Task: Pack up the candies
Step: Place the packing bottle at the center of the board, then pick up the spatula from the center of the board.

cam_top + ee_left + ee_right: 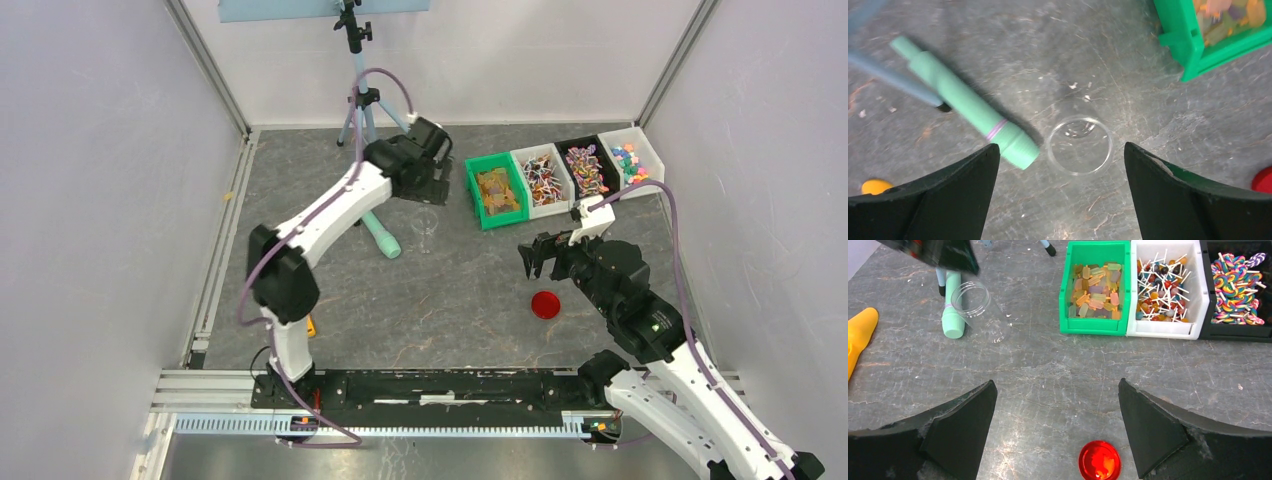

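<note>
The candies [627, 160], tiny wrapped sweets in mixed colours, fill the far-right white bin at the back. A clear empty jar [425, 225] stands upright on the table, seen from above [1079, 145] and from the right wrist [980, 310]. My left gripper [432, 178] hovers above the jar, open [1060, 145], holding nothing. The red lid [545, 304] lies flat right of centre. My right gripper [530, 260] is just behind the lid, open [1056, 382], with the lid [1099, 460] below and slightly right between its fingers.
A green bin [1094, 290] of flat pastel sweets, a white bin [1163, 287] of lollipops and a black bin [1235, 280] of swirl lollipops stand in a row. A mint tube [968, 102] lies beside the jar. An orange scoop [858, 335] is at the left.
</note>
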Available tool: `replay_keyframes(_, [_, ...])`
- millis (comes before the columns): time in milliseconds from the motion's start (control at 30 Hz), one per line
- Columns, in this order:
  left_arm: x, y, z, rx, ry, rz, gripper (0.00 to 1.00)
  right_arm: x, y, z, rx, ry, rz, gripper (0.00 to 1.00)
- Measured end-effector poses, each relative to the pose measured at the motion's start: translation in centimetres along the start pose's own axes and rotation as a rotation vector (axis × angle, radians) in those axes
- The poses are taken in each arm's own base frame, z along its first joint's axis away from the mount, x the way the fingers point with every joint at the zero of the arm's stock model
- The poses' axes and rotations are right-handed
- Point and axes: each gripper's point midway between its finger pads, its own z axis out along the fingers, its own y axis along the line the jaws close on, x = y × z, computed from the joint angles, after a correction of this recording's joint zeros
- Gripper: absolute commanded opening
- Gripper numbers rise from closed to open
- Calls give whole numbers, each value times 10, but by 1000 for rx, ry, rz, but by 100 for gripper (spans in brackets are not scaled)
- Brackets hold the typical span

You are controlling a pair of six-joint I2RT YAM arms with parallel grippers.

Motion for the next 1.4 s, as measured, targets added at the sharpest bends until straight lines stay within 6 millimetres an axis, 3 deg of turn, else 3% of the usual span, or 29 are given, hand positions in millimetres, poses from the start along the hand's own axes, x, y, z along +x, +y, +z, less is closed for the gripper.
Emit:
replay_keyframes(100, [-18,34,-34,-35,-91,-116,98,0,2,0,-10,2,1,98])
replay_keyframes(167, [-21,73,-49,-97,-137,-239,96,1,3,0,-18,1,2,98])
replay_keyframes(233, [-11,120,-56,-173,-148,-375,95,3,4,1,-27,0,3,98])
replay_keyframes(300, [16,168,-52,-261,-121,-517,95,7,5,1,-33,7,2,98])
replay_keyframes(367, [57,213,-41,-371,-51,-634,93,11,6,1,-40,15,2,98])
replay_keyframes(467, [117,247,-27,-488,66,-724,90,15,8,2,-54,19,1,98])
replay_keyframes(567, [163,262,-19,-548,168,-781,87,19,8,2,-56,27,0,98])
replay_keyframes(733, [199,277,-17,-589,247,-844,83,20,7,1,-57,23,0,98])
replay_keyframes(1000, [216,275,-12,-587,276,-854,95,23,7,3,-58,21,1,98])
replay_keyframes(1400, [231,270,10,-543,349,-839,86,23,6,1,-53,20,-3,98])
